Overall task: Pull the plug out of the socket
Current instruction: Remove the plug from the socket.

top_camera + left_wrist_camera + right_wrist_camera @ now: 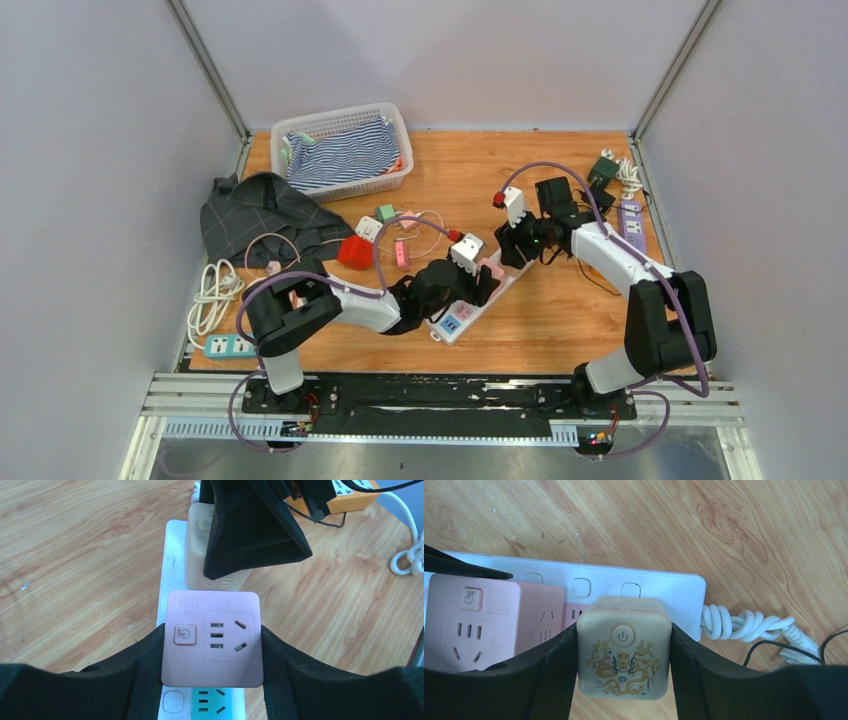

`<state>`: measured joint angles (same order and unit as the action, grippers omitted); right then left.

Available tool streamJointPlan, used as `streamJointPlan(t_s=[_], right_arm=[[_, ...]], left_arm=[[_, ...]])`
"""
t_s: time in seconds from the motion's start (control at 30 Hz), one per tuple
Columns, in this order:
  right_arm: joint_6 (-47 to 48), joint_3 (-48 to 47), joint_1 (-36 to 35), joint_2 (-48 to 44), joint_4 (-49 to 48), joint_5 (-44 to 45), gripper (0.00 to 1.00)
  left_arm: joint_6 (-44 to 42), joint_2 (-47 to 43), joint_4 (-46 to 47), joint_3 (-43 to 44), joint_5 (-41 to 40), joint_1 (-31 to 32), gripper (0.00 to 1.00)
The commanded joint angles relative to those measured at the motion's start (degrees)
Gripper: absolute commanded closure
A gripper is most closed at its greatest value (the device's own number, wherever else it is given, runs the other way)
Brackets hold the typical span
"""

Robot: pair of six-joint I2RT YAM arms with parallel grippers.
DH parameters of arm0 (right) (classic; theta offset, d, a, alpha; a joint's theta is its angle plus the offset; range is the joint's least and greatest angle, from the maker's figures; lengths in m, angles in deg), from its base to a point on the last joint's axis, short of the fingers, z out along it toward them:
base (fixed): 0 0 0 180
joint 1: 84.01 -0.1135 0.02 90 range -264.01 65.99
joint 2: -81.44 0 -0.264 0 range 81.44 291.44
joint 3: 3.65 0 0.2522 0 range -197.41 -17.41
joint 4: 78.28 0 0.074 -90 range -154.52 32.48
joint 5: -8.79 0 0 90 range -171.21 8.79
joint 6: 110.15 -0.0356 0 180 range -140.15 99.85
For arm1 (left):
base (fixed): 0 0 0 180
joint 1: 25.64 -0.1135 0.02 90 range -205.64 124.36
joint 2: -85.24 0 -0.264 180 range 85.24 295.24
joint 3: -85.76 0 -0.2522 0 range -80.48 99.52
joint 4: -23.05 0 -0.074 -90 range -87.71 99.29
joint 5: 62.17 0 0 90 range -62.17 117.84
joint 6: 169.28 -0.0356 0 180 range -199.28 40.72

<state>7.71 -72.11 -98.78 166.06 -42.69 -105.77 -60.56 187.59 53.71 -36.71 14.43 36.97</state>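
Observation:
A white socket strip [455, 322] lies at the table's centre, with two cube plugs standing on it. In the left wrist view my left gripper [211, 630] is shut on the pink cube plug [212, 637], a finger against each side. Past it the strip [172, 555] carries a beige cube plug [197, 545], partly hidden under the right gripper's black finger [250, 530]. The right wrist view shows my right gripper [623, 627] shut on that beige plug [624, 647], which bears a gold dragon. The pink plug [489, 620] sits beside it on the strip [659, 587].
The strip's white coiled cord [744, 625] trails off its end. A white basket [396, 125] of striped cloth stands at the back. A dark garment [260, 210], a red object [355, 252] and small adapters lie left of centre. More strips lie at the left [230, 345] and right [631, 220] edges.

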Motion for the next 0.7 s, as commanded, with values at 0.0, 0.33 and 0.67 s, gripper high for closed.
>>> streamJointPlan(t_s=[0.0,0.33,0.67], right_arm=[[1.6,2.2,0.3,4.4,5.4,7.1,0.89],[1.7,2.1,0.1,5.2,5.6,7.5,0.89],[1.8,1.9,0.0,5.9,5.8,7.7,0.9]], left_arm=[[0.0,-1.5,-1.6,-1.9,3.2,0.7,1.0],[-16.9,0.4,-9.4,4.8,-22.4,12.6,1.0],[-1.0,-7.1,-9.1,0.7,-2.2,4.3,1.0]])
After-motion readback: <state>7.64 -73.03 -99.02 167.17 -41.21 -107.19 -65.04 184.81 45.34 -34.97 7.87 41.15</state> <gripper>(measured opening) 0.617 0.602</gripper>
